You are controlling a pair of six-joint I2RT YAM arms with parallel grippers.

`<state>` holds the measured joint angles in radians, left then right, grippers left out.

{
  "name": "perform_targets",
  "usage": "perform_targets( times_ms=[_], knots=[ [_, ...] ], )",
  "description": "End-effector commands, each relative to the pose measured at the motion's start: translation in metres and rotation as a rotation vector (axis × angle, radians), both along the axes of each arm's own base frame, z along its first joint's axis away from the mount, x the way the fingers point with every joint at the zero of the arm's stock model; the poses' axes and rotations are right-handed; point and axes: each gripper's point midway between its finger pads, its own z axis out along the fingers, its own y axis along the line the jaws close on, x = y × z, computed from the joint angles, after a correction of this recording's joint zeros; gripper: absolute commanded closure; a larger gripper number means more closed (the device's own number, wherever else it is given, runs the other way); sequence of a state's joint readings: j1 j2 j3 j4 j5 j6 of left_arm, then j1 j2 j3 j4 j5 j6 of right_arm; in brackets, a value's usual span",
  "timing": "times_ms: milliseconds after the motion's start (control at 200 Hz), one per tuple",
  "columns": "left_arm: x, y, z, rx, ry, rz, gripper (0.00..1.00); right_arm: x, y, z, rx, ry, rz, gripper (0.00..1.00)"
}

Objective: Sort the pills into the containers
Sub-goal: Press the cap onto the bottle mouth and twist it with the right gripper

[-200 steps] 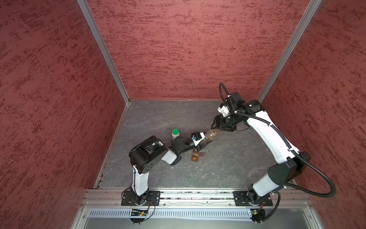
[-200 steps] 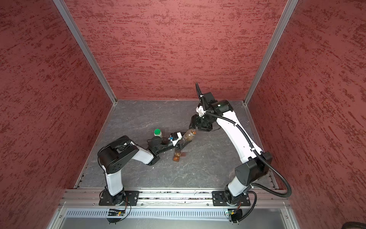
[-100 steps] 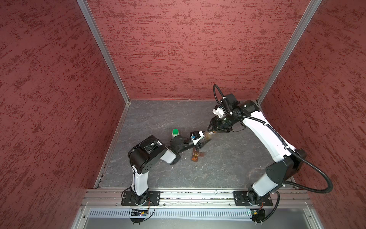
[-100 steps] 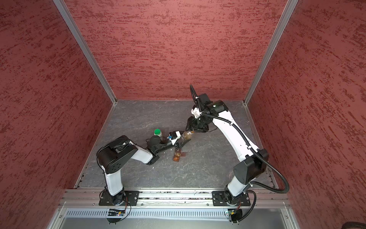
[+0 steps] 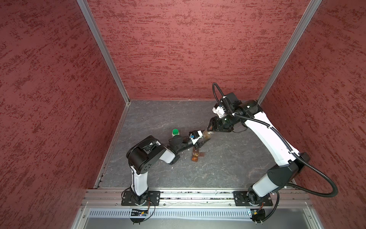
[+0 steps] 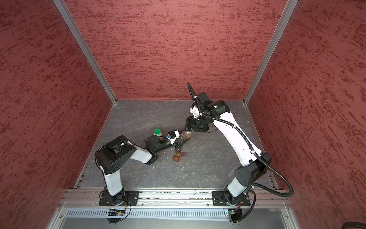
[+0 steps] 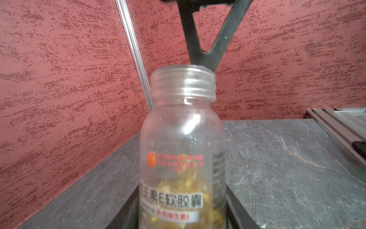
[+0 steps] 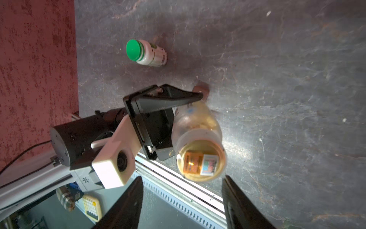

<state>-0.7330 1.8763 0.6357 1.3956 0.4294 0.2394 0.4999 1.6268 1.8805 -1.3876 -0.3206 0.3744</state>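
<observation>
My left gripper point(image 5: 198, 143) point(image 6: 177, 143) point(image 7: 182, 214) is shut on a clear amber bottle point(image 5: 206, 136) point(image 6: 186, 135) point(image 7: 182, 138), low on its body. The bottle is tilted and its threaded neck shows no cap. Yellow pills point(image 7: 178, 190) point(image 8: 204, 121) lie inside it. My right gripper point(image 5: 211, 126) point(image 6: 188, 126) point(image 8: 182, 178) is open just off the bottle's mouth, with a finger on each side and not touching it. The containers point(image 5: 196, 155) point(image 6: 178, 155), a brown translucent strip, lie on the floor under the left gripper, partly hidden by it.
A white bottle with a green cap point(image 5: 175, 132) point(image 6: 157, 131) point(image 8: 145, 52) stands just behind the left wrist. Red walls close in the grey floor point(image 5: 227, 162) on three sides, and a metal rail point(image 5: 188, 193) runs along the front. Small white specks point(image 6: 153, 167) lie on the floor.
My right gripper has moved only slightly left, at the mouth of the bottle. The left arm and the bottle have kept their place.
</observation>
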Motion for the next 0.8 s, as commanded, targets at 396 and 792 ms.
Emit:
perform_targets(
  times_ms=[396, 792],
  knots=[
    [-0.008, 0.003, 0.013, -0.027, -0.015, -0.015, 1.0, 0.014, 0.014, -0.012, -0.007, 0.017, 0.044, 0.35],
    [0.001, 0.005, 0.01, -0.022, -0.016, 0.0, 1.0, -0.027, 0.017, -0.007, 0.016, 0.046, 0.103, 0.39]
  ],
)
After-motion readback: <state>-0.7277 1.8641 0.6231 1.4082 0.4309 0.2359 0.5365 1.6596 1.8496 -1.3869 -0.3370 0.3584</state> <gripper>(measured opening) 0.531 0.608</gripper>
